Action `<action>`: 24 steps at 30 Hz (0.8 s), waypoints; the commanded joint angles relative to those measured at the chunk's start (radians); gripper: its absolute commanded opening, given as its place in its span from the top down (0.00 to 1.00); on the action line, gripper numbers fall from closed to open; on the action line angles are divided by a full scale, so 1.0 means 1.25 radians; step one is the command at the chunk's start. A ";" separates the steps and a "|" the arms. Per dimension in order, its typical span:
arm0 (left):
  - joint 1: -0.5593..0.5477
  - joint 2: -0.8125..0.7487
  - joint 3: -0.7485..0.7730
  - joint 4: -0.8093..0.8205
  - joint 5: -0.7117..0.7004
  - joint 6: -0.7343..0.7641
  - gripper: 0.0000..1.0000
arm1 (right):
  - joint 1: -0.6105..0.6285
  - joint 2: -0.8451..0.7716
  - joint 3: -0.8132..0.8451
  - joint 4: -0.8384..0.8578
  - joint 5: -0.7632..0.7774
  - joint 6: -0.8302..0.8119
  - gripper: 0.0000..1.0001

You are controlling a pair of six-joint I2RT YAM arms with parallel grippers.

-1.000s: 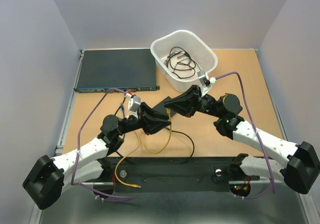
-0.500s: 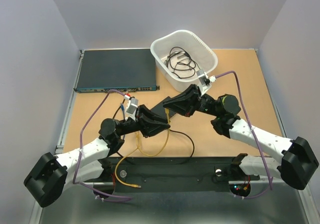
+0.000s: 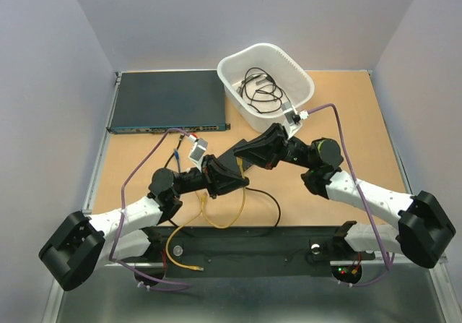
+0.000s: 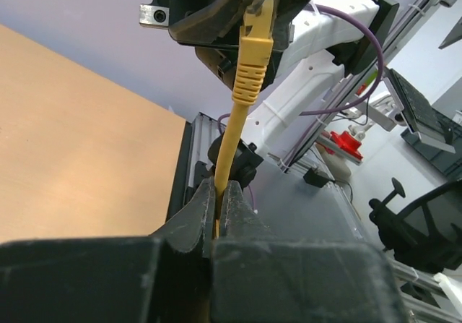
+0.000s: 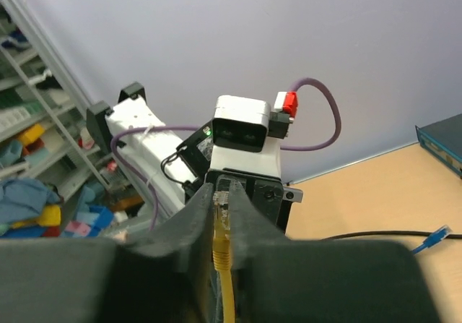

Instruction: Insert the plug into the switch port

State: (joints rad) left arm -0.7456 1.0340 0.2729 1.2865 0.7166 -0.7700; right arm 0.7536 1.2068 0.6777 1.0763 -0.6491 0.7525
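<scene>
left wrist: left tool (image 4: 218,193) pinches yellow cable (image 4: 229,146) | right wrist: right tool (image 5: 220,193) grips plug (image 5: 222,242)

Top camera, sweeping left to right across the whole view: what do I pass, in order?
In order: left arm's base → dark rack unit → white tub → right arm's base.
</scene>
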 commanded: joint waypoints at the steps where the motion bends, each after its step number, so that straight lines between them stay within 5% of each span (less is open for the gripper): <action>1: 0.000 -0.075 0.040 0.087 -0.058 0.054 1.00 | 0.001 -0.018 -0.006 0.031 0.017 -0.002 0.72; 2: 0.000 -0.092 0.048 -0.029 -0.099 0.077 1.00 | -0.004 -0.036 -0.003 0.003 0.050 -0.020 0.48; 4: 0.000 -0.143 0.066 -0.138 -0.151 0.135 1.00 | -0.004 -0.067 0.017 -0.146 0.103 -0.092 0.17; 6: 0.000 -0.173 0.079 -0.274 -0.237 0.162 1.00 | -0.004 -0.115 0.030 -0.271 0.175 -0.143 0.01; 13: -0.010 -0.184 0.131 -0.493 -0.452 0.206 1.00 | -0.004 -0.201 0.086 -0.550 0.373 -0.278 0.05; 16: -0.032 -0.138 0.168 -0.549 -0.545 0.202 1.00 | 0.017 -0.195 0.117 -0.592 0.421 -0.304 0.17; 24: -0.092 -0.117 0.206 -0.606 -0.700 0.191 1.00 | 0.151 -0.087 0.198 -0.640 0.627 -0.425 0.22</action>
State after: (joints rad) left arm -0.8410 0.9005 0.4595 0.5304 -0.0422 -0.5457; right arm 0.9020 1.0492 0.8700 0.3267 -0.0090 0.3111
